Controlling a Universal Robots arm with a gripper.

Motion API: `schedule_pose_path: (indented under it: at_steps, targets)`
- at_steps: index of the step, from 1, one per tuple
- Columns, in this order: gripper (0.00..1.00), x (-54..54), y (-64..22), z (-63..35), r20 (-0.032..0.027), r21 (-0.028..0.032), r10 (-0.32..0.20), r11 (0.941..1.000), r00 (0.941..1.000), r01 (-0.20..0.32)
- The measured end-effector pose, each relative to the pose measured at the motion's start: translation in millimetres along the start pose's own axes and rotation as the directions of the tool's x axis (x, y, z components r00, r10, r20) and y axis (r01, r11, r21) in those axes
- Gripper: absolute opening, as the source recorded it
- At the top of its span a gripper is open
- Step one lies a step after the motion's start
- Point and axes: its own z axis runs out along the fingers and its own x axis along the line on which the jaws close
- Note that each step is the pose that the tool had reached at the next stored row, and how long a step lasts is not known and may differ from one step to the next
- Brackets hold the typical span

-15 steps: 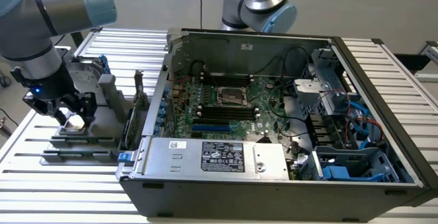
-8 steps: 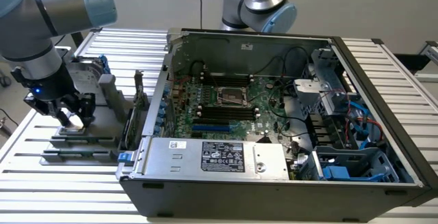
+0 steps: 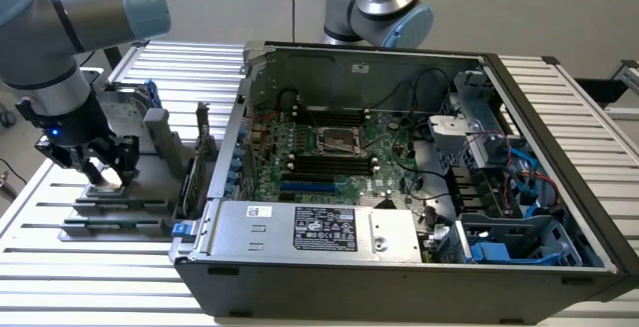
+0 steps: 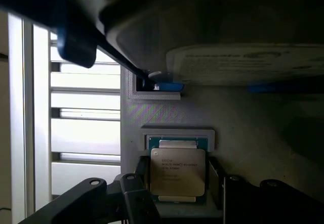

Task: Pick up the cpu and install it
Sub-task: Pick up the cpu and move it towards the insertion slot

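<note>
- The gripper [image 3: 108, 181] [image 4: 177, 189] is down on the cpu [image 4: 178, 171], its two black fingers [image 4: 135, 193] set against opposite edges of the chip and clasping it.
- The cpu lies flat, silver top up with printed lettering, green board edge showing around the lid. It sits in a shallow white-framed pocket [image 4: 177, 132], not raised from it as far as can be seen.
- In the exterior view the cpu [image 3: 106, 189] shows as a pale patch just under the fingertips.
- The pocket is part of a grey holder [image 3: 150, 166] [image 4: 243, 128] that rests on the slatted white table [image 3: 100, 282] [image 4: 86, 133].
- A second framed pocket on the holder, near the cpu's, carries a blue clip [image 4: 164, 86].
- The arm [image 3: 50, 35] rises from the gripper at the exterior view's left, grey with pale blue joint caps.
- Just beside the holder, toward the exterior view's right, stands an open case [image 3: 399, 286], lying on its side with the inside facing up.
- Inside the case the board [image 3: 394, 181] lies flat; its socket [image 3: 337, 141] sits near the middle, between rows of black slots, well apart from the cpu.
- A silver box [image 3: 319, 230] with a black label fills the near part of the case.
- Blue brackets [image 3: 494, 252] sit in the case's near corner at the exterior view's right.
- A second arm [image 3: 384, 5] hangs above the far wall of the case.
</note>
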Motion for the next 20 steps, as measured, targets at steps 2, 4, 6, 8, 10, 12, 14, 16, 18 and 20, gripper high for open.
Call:
schedule_pose_path:
  at_steps: [2,4,6,8,10,12,14,16,18,20]
  targets:
    - [0.55,0.0,0.1,-0.7,0.0005,-0.0003,0.0,1.0,1.0,0.0]
    - [0.55,0.1,0.0,-3.2,-0.0001,0.0,0.0,1.0,1.0,0.0]
    - [0.55,0.2,0.1,-6.8,-0.0001,0.0,0.0,1.0,1.0,0.0]
    - [0.55,0.3,0.1,-11.5,-0.0001,0.0,0.0,1.0,1.0,0.0]
    - [0.55,0.5,0.2,-18.4,-0.0003,0.0001,0.0,1.0,1.0,0.0]
    - [0.55,0.8,0.3,-26.2,-0.0005,0.0,0.0,1.0,1.0,0.0]
    - [0.55,1.0,0.4,-34.9,-0.0008,0.0001,0.0,1.0,1.0,0.0]
    - [0.55,1.1,0.5,-44.2,-0.0012,0.0001,0.0,1.0,1.0,0.0]
    - [0.55,0.6,0.6,-53.2,-0.0015,0.0,0.0,1.0,1.0,0.0]
    - [0.55,-0.2,0.7,-62.4,-0.0019,0.0,0.0,1.0,1.0,0.0]
